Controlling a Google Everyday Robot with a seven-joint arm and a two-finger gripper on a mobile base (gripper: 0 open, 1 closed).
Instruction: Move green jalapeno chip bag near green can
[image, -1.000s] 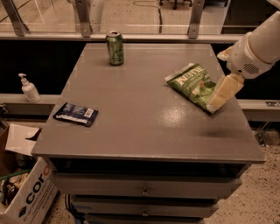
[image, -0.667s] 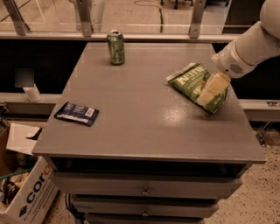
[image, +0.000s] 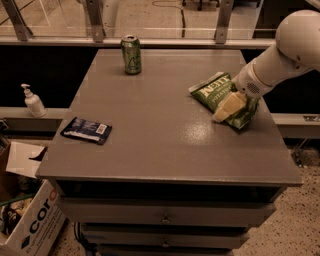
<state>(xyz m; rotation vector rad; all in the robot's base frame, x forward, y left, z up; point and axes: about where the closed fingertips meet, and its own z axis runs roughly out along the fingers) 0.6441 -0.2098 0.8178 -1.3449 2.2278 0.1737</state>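
1. Work surface: a grey table (image: 165, 135) with drawers (image: 165, 218) below its near edge.

2. Task object: the green jalapeno chip bag (image: 211, 91) lies flat on the right side of the table, about midway between the near and far edges. Its lighter band with white lettering points to the far left. Its near-right end is partly covered by the end effector.

3. Target reference: the green can (image: 131, 55) stands upright near the far edge, left of centre. The bag and the can are well apart, with bare table between them.

4. End effector: the gripper (image: 228, 107) is positioned directly over the near-right half of the bag and appears to be in contact with it. The white arm (image: 280, 55) enters from the upper right and slopes down to the left toward the bag. It cannot be determined whether the gripper is apart, together or clamped on the bag.

5. Other items:
   - 1 flat dark blue packet (image: 86, 130) lies near the left edge of the table, toward the near side.
   - 1 white pump bottle (image: 33, 100) stands on a ledge to the left, off the table.
   - 1 cardboard box (image: 27, 227) sits on the floor at the near left.
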